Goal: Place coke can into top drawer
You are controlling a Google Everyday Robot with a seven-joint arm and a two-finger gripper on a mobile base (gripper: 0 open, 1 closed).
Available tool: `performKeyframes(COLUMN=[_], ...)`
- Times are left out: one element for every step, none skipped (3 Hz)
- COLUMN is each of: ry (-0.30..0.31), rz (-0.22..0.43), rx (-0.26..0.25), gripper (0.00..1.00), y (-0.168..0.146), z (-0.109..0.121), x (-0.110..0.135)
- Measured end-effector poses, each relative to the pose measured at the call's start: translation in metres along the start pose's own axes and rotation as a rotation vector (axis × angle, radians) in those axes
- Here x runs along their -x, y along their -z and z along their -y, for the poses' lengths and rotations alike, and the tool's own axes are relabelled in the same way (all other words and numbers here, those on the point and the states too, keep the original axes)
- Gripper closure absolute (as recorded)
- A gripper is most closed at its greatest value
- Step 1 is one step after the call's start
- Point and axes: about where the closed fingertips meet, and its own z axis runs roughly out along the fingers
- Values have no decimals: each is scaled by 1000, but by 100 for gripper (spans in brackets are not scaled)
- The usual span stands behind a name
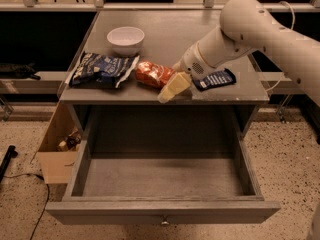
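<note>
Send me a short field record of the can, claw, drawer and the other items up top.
can: small orange-red shiny metal can, lying on its side on the grey cabinet top
claw: cream-coloured claw, low beside the can's right end, near the top's front edge
drawer: wide grey wooden top drawer, pulled open, can not inside
left of can: dark blue crinkled chip bag
behind can: white round bowl
right of claw: flat dark blue bar wrapper
task: not yet done
</note>
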Motion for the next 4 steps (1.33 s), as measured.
performKeyframes(ry=[0,0,0,0], rz=[0,0,0,0], rx=[0,0,0,0], gripper=[39,64,86,100], y=[0,0,0,0], z=[0,0,0,0], x=[0,0,0,0])
